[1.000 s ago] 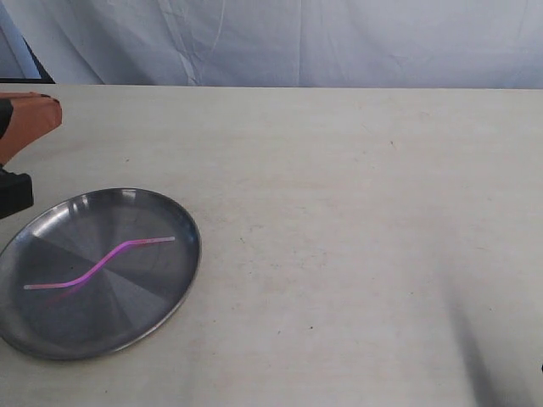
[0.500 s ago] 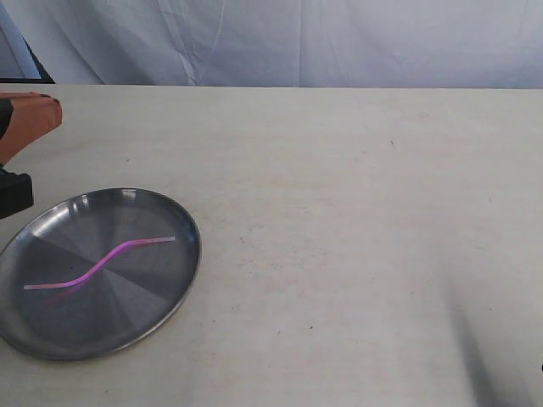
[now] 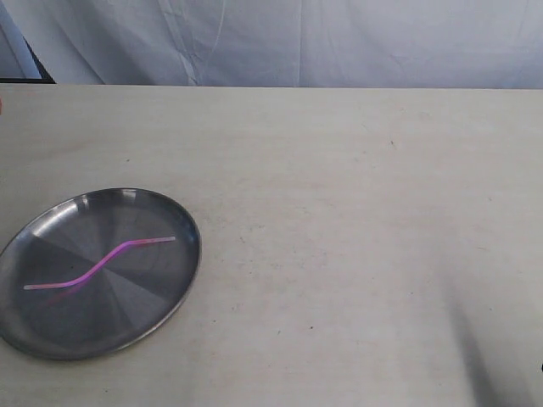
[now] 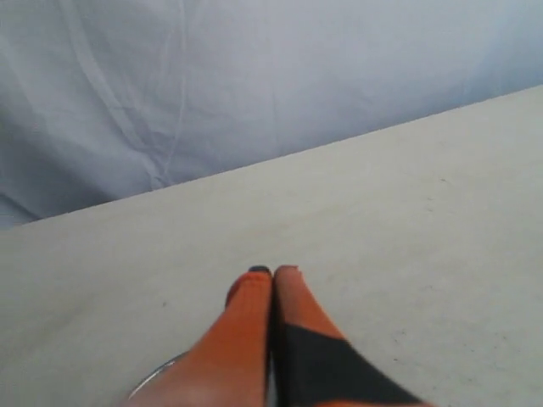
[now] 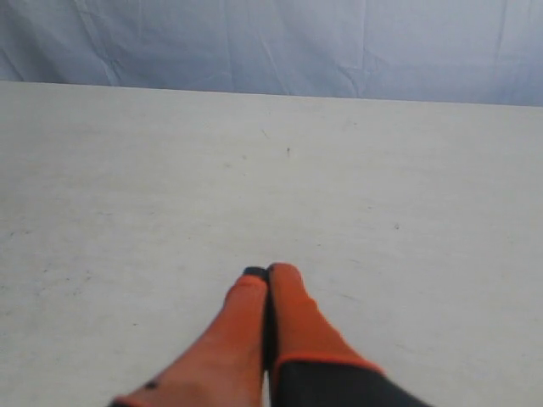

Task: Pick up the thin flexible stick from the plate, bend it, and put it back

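The thin flexible stick (image 3: 102, 263), pink-magenta with pale ends, lies wavy-bent across the round silver plate (image 3: 174, 292) at the front left of the table in the exterior view. No gripper touches it. Both arms are out of the exterior view. In the left wrist view my left gripper (image 4: 272, 271) is shut, its orange fingers pressed together with nothing between them, above bare table, with a sliver of the plate's rim (image 4: 157, 373) beside it. The right wrist view has my right gripper (image 5: 267, 271) shut and empty over bare table.
The pale tabletop (image 3: 356, 212) stretches right of the plate. A white cloth backdrop (image 3: 297, 42) hangs along the table's far edge. A dark shadow lies at the front right corner (image 3: 492, 373).
The left gripper, seen at the exterior view's left edge one second ago and half a second ago, has withdrawn out of that view. Plate and stick have not moved.
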### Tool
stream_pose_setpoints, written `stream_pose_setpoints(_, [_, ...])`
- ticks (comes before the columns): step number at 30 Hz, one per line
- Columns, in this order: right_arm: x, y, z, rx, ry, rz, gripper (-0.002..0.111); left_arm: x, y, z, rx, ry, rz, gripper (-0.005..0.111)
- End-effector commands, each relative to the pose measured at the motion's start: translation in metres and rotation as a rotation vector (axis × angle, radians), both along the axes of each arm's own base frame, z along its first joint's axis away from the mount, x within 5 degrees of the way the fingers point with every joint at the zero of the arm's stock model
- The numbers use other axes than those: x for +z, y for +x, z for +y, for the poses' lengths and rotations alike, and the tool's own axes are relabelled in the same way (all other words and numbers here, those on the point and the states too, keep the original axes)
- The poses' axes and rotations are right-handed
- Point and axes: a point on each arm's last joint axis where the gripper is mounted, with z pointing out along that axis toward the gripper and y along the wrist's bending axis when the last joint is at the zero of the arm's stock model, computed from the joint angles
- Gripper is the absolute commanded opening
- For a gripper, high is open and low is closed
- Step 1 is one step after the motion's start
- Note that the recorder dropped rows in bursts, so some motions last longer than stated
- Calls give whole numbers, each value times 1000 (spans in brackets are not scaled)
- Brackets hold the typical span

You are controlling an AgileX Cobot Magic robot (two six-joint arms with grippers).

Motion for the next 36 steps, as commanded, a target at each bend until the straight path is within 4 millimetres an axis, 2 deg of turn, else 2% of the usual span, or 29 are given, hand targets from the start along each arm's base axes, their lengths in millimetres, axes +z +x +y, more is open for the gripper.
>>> stream_pose_setpoints(1, [0, 0, 0, -5, -1, -9, -1, -9, -11, 18, 147, -51, 4, 0])
stream_pose_setpoints(9, [0, 0, 0, -5, -1, -9, -1, -40, -44, 44, 382, -141, -46, 0])
stream_pose_setpoints(15, [0, 0, 0, -6, 0, -11, -1, -54, -61, 49, 442, -155, -50, 0])
stream_pose_setpoints(36, [0, 0, 0, -6, 0, -9, -1, -111, -70, 48, 444, -156, 16, 0])
